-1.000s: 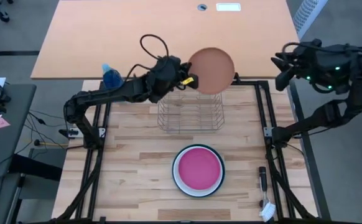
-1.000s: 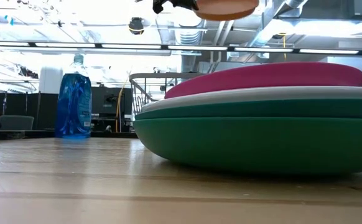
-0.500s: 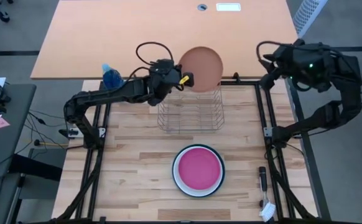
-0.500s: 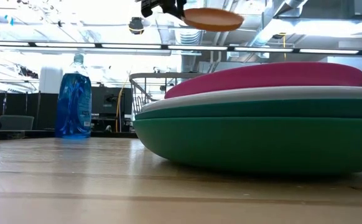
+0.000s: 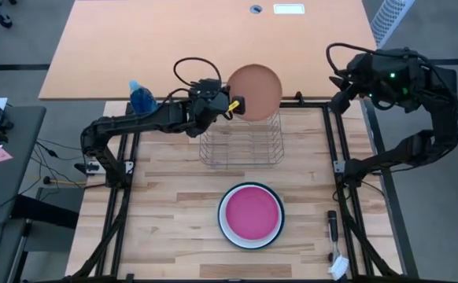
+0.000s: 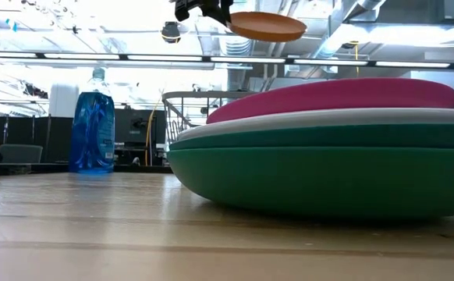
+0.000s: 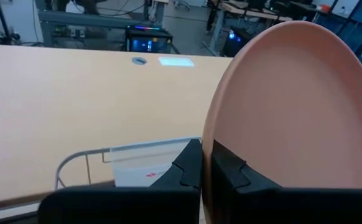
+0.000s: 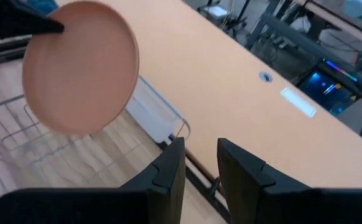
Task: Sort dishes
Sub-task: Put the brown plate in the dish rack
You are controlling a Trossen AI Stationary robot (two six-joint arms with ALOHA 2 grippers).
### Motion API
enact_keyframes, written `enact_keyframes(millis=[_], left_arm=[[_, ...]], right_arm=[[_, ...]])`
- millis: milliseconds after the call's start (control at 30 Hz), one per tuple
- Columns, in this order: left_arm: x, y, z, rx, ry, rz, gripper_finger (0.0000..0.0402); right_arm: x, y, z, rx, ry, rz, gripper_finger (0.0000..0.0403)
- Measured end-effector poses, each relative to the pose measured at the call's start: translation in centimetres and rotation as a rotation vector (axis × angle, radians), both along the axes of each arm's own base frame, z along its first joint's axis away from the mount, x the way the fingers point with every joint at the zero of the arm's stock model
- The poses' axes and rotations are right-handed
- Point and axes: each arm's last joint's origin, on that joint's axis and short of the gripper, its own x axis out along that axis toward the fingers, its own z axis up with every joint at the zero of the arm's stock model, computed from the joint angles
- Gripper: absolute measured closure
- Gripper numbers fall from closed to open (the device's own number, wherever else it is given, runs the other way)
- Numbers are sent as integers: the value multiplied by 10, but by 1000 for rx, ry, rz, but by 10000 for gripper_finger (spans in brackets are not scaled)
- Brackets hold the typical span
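Observation:
A salmon-orange plate [image 5: 256,90] hangs in the air over the far side of the wire dish rack [image 5: 241,143], with my left gripper [image 5: 234,103] shut on it. The plate also shows high up in the low view [image 6: 267,26]. A stack of plates [image 5: 251,215] rests on the near middle of the table, magenta-pink on top [image 6: 332,95], white and dark green [image 6: 320,176] beneath. My right gripper [image 8: 201,144] hovers open and holds nothing, beyond the table's far right corner, with its arm [image 5: 386,75] behind it. My left gripper pinches the salmon plate's rim [image 7: 209,149] at the plate's left edge, between its two fingers. The fingers [image 7: 190,163] come level from the table's left. The plate lies nearly flat, lifted clear above the rack.
A blue dish-soap bottle [image 5: 141,96] stands at the far left by the left arm. A dark-handled tool [image 5: 332,226] and a small white thing [image 5: 337,267] lie near the right edge. A large orange table [image 5: 134,47] lies beyond the work table.
My left gripper has carried the salmon plate a little toward the table's left and down toward the rack, still shut on its rim. My right arm has swung toward the table's left, nearer the rack's far right corner.

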Motion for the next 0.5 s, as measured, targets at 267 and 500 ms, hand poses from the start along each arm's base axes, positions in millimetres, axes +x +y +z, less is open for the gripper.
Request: enact_keyframes(millis=[267, 500], left_arm=[[-10, 14, -10, -73, 103, -11, 401], [-6, 17, -1, -66, 35, -100, 401]], right_arm=[[-6, 2, -3, 41, 8, -24, 304], [2, -1, -4, 41, 13, -27, 304]])
